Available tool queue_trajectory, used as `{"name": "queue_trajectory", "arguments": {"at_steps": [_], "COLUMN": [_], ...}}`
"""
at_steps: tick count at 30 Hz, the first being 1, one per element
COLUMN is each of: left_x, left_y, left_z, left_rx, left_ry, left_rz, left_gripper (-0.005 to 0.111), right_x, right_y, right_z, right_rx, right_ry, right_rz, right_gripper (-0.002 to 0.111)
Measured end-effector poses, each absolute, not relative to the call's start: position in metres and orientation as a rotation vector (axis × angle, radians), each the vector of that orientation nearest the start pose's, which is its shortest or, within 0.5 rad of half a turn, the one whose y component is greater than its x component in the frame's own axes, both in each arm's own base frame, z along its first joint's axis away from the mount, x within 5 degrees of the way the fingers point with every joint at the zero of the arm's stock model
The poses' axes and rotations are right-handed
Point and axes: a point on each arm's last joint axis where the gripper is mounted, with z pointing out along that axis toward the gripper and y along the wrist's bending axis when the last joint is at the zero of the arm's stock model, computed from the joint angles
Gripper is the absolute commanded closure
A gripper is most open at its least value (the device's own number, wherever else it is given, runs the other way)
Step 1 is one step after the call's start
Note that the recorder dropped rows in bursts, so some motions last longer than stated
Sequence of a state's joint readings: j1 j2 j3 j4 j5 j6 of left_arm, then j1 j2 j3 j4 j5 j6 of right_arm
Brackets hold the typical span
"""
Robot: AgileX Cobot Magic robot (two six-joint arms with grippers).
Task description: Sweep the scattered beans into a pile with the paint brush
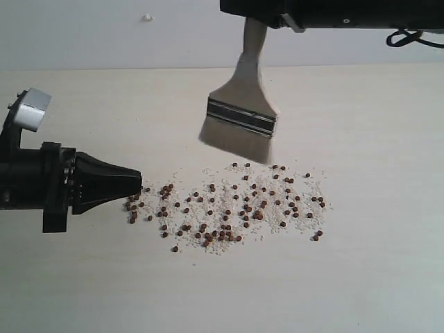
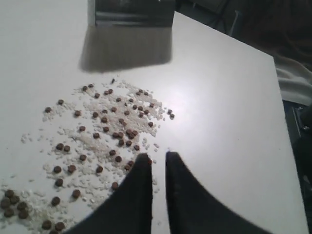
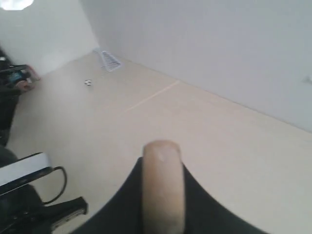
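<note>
My left gripper (image 1: 137, 183), matte black and tapered to a wedge, hovers over the left side of the counter (image 1: 374, 270), jaws drawn to a thin slit with nothing between them. Its tip is above the left end of the scatter. Moving right: tiny round reddish-brown beans (image 1: 229, 208) mixed with fine white grains (image 1: 272, 223), strewn in a loose band across mid-counter on the smooth pale surface. On the far side of that band, the wide flat paint brush with off-white bristles, ribbed silver ferrule and light wooden handle (image 1: 240, 116) stands tilted; whether the bristles touch the counter, I can't tell. My right gripper (image 1: 262, 14) clamps its handle up top. Bare counter runs toward the right and near edges.
</note>
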State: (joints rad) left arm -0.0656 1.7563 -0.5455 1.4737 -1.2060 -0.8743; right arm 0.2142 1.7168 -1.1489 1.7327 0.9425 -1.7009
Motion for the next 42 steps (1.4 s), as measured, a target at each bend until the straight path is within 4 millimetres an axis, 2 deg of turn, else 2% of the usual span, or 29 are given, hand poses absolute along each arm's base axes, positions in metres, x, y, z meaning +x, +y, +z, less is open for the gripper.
{"name": "queue_trajectory", "arguments": {"at_steps": [6,10,14,18,21,26,32,38,42], "left_x": [0.218,0.198,0.170,0.145,0.127,0.104,0.078,0.058,0.052], "left_y": [-0.096,-0.091,-0.079,-0.070,-0.062,-0.049,-0.032,-0.026,-0.025], "left_z": [0.163,0.181,0.200,0.210,0.214,0.217,0.221,0.225,0.224], "left_rx": [0.928,0.747,0.533,0.438,0.355,0.205,0.028,0.001,0.000], "left_ry": [1.844,1.800,1.707,1.663,1.659,1.644,1.540,1.440,1.422], "left_rz": [-1.225,-1.181,-1.080,-0.931,-0.818,-0.675,-0.555,-0.492,-0.467], "left_gripper": [0.107,0.107,0.107,0.107,0.107,0.107,0.107,0.107,0.107], "right_x": [0.312,0.284,0.260,0.240,0.230,0.220,0.213,0.216,0.221], "right_y": [0.122,0.107,0.091,0.075,0.068,0.066,0.061,0.052,0.043], "right_z": [0.292,0.295,0.299,0.306,0.314,0.323,0.310,0.299,0.293], "right_rx": [-0.550,-0.482,-0.419,-0.339,-0.285,-0.232,-0.188,-0.117,-0.065], "right_ry": [1.836,1.864,1.870,1.857,1.829,1.799,1.841,1.891,1.926], "right_rz": [0.813,0.693,0.552,0.404,0.379,0.414,0.390,0.288,0.177], "right_gripper": [0.108,0.108,0.108,0.108,0.108,0.108,0.108,0.108,0.108]}}
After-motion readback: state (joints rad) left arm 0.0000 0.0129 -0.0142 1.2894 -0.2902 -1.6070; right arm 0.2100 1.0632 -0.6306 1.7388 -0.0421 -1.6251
